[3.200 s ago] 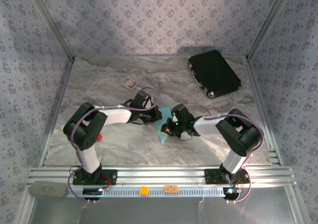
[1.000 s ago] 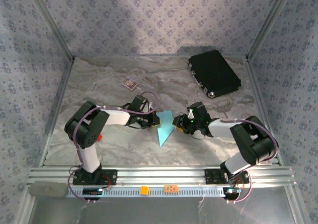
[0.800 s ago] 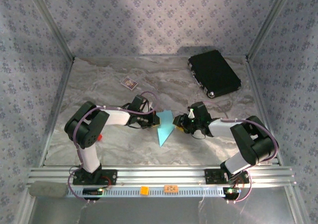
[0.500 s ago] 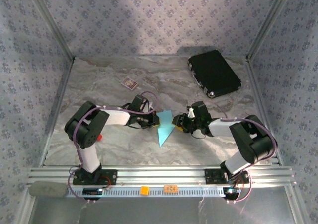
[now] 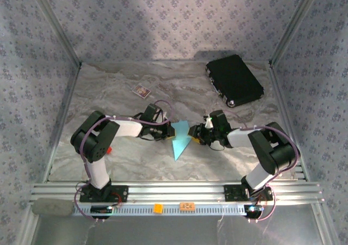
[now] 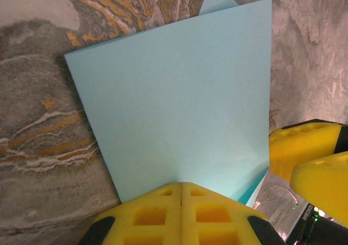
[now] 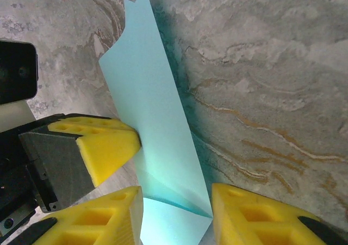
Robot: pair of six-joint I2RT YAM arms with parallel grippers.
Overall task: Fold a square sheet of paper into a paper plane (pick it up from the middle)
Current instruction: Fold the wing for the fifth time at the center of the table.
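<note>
The left end effector (image 6: 182, 199), pressed together, seemingly pinches the light-blue paper (image 6: 174, 93) by its edge; the right end effector (image 7: 175, 213) stands spread astride a corner.

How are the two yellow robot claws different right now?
The left gripper is pinched shut on the folded light-blue paper sheet; the right gripper has its jaws apart around the sheet's edge. The left one reaches in from the sheet's left, the right one from its right. Both have yellow fingers.

Smooth paper on a stone-look table
I see matt blue paper (image 6: 174, 93), a swirly marble-look table (image 7: 261, 66), and a shiny metal rail (image 5: 174, 190) at its near edge.
</note>
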